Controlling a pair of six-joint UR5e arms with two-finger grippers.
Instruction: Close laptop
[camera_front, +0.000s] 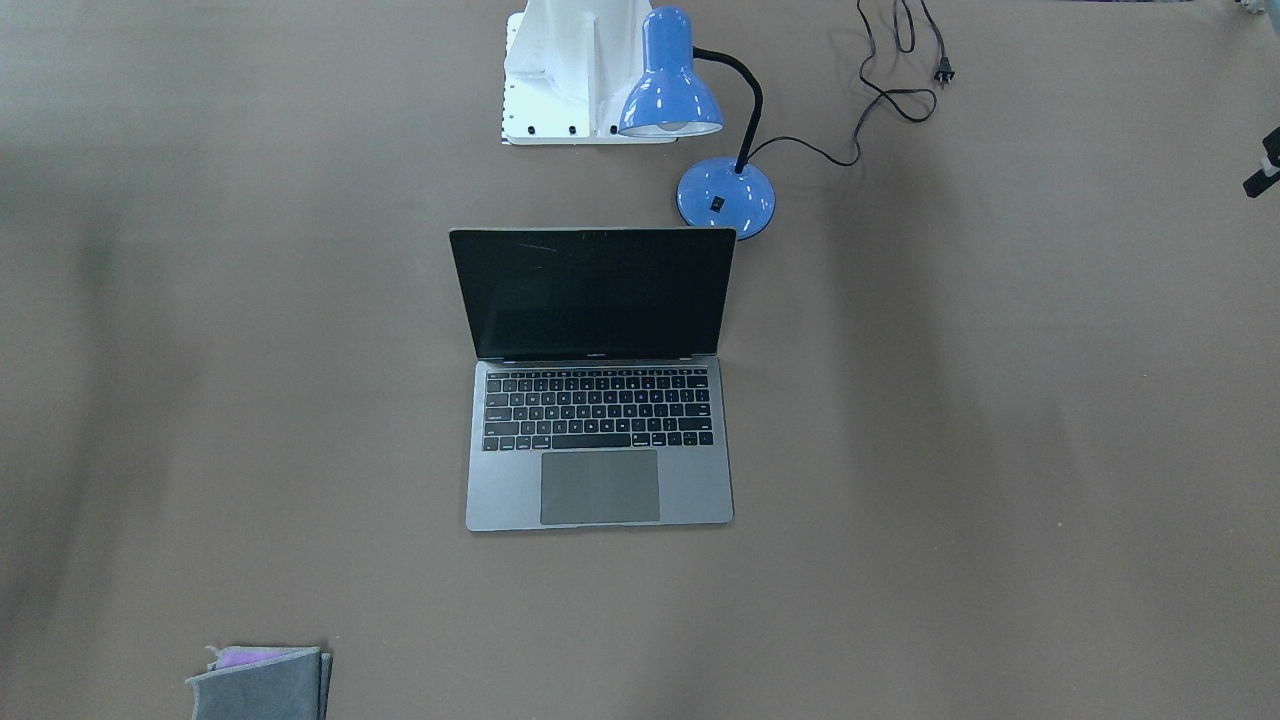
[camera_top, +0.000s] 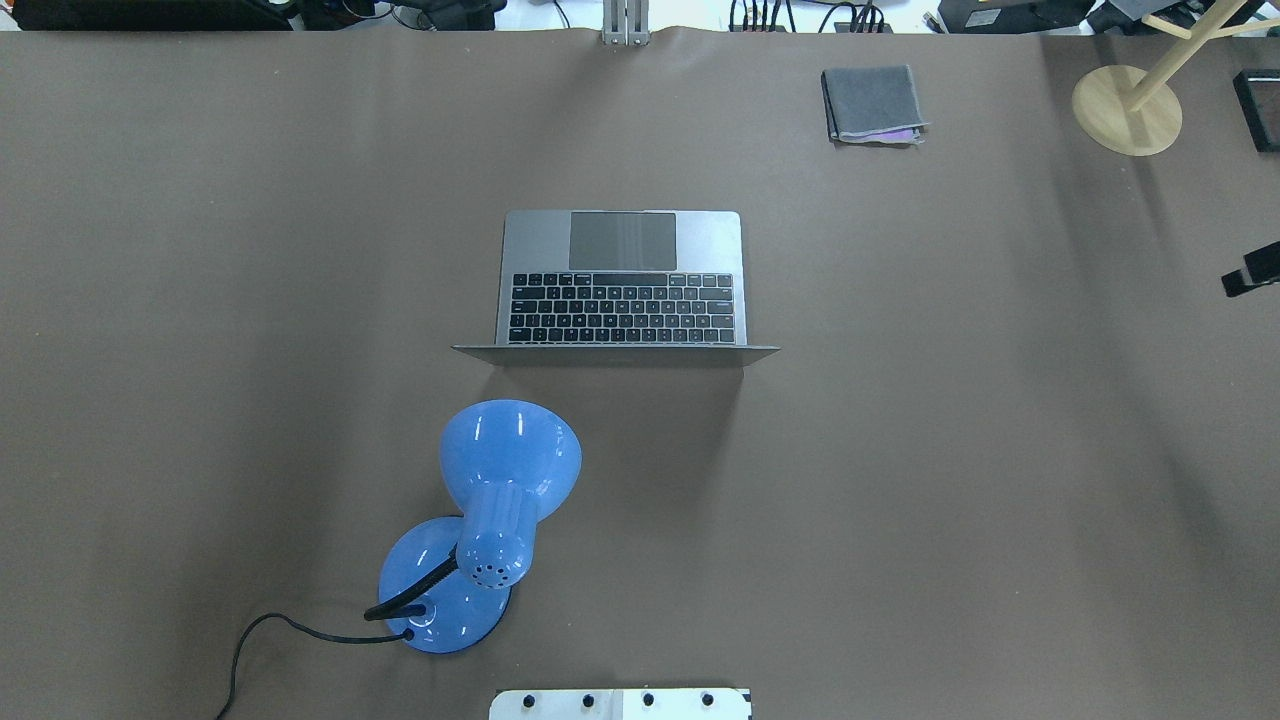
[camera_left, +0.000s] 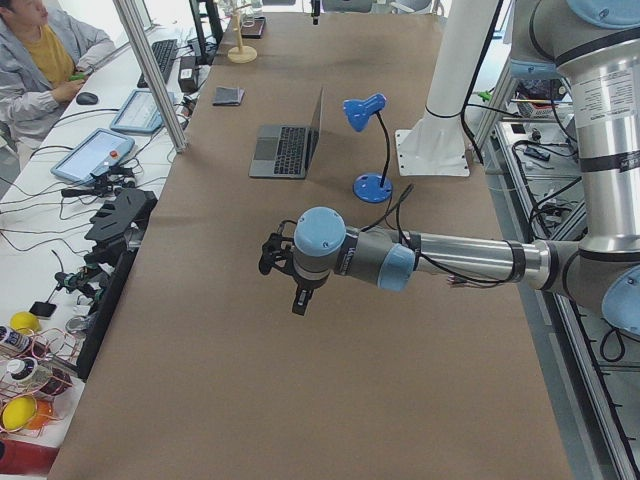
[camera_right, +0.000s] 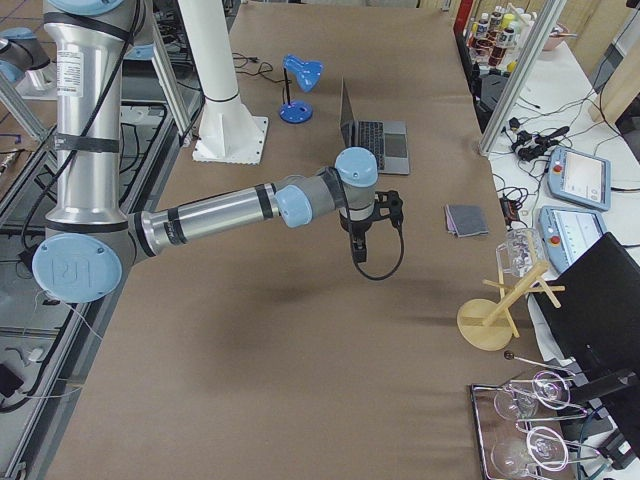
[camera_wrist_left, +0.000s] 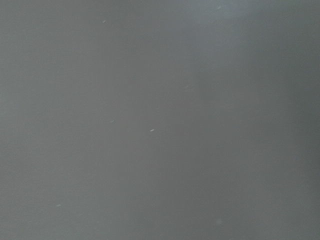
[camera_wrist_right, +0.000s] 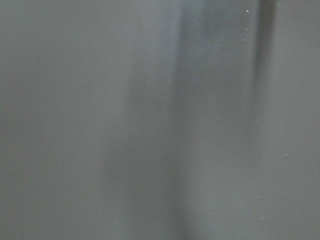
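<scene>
The laptop (camera_front: 598, 440) stands open in the middle of the table, screen dark, lid upright, keyboard toward the far side from the robot. It also shows in the overhead view (camera_top: 620, 280) and in both side views (camera_left: 290, 148) (camera_right: 375, 135). My left gripper (camera_left: 298, 303) hangs above bare table, far from the laptop toward the table's left end. My right gripper (camera_right: 358, 250) hangs above bare table toward the right end. Only a dark sliver of each shows at a frame edge (camera_front: 1262, 170) (camera_top: 1250, 272). I cannot tell whether either is open or shut. Both wrist views show only bare table.
A blue desk lamp (camera_top: 505, 480) stands between the laptop's lid and the robot base (camera_front: 570, 70), its cord (camera_front: 890, 90) trailing off. A folded grey cloth (camera_top: 873, 103) lies at the far right. A wooden stand (camera_top: 1125, 110) is in the far right corner.
</scene>
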